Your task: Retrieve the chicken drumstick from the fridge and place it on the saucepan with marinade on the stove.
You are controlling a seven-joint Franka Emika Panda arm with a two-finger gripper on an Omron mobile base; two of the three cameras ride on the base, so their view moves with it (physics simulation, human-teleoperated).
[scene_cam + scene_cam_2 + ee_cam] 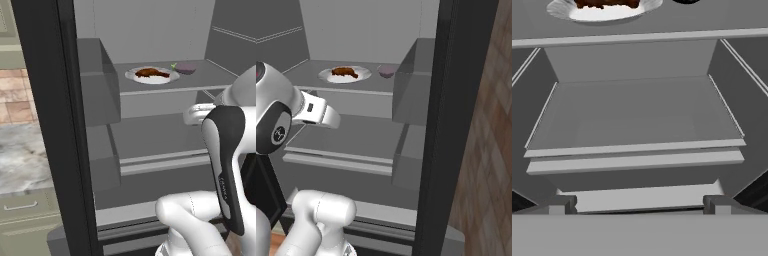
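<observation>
The fridge (150,140) stands open, showing grey shelves. The chicken drumstick (151,73) lies on a white plate (134,76) on the upper shelf, also seen in the right base view as the drumstick (344,72) and at the top edge of the hand view as the drumstick (607,3). My gripper (639,205) is open, its fingertips (562,205) wide apart with nothing between them. It faces the bare middle shelf (637,115), below and short of the plate (592,13). The saucepan and the stove are out of view.
A dark purple rounded item (186,68) sits right of the plate on the same shelf. The black fridge door edge (50,125) stands at the left, and another door (456,125) at the right. Grey door bins (97,85) jut in beside the shelves.
</observation>
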